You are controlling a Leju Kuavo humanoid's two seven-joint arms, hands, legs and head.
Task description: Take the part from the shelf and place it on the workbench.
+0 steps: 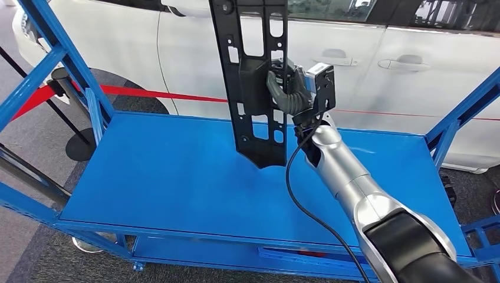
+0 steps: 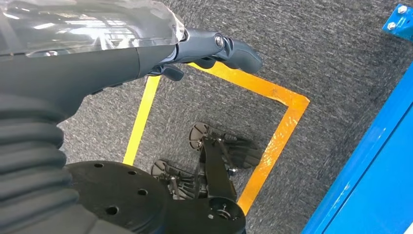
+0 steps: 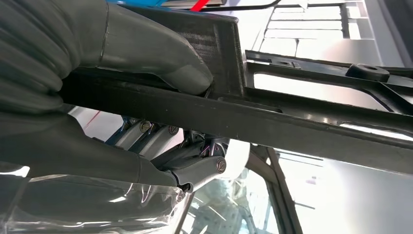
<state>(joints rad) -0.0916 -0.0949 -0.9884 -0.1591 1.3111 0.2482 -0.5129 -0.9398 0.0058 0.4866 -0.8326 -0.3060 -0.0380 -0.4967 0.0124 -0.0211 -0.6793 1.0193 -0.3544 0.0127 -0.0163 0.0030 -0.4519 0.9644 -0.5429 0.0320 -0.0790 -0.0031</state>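
The part (image 1: 255, 82) — a long black plastic panel full of cut-outs — hangs upright above the blue counter (image 1: 177, 177), its lower end just over the surface and, as far as we can tell from the head view, not yet resting on it. Our right hand (image 1: 290, 88) holds it partway up one long edge; in the right wrist view the thumb (image 3: 160, 63) lies over one face of the panel while the darker fingers (image 3: 190, 163) curl in under the other.

We judge the main risk to be the grip itself. The hold sits on one edge rather than the middle, so the long piece can swing or twist about the hand as it goes down. If the lower end touches first while the panel stands this steep, it could skid on the smooth top or lever itself out of the fingers. Letting go while it is upright would simply let it topple — perhaps towards the white car (image 1: 365, 71) behind the counter.

The right arm (image 1: 354, 188) reaches forward and up from below, wrist raised. The left hand (image 2: 214, 48) hangs over grey carpet (image 2: 316, 48) marked with yellow tape (image 2: 272, 92), holding nothing; how far its fingers are curled we cannot tell.
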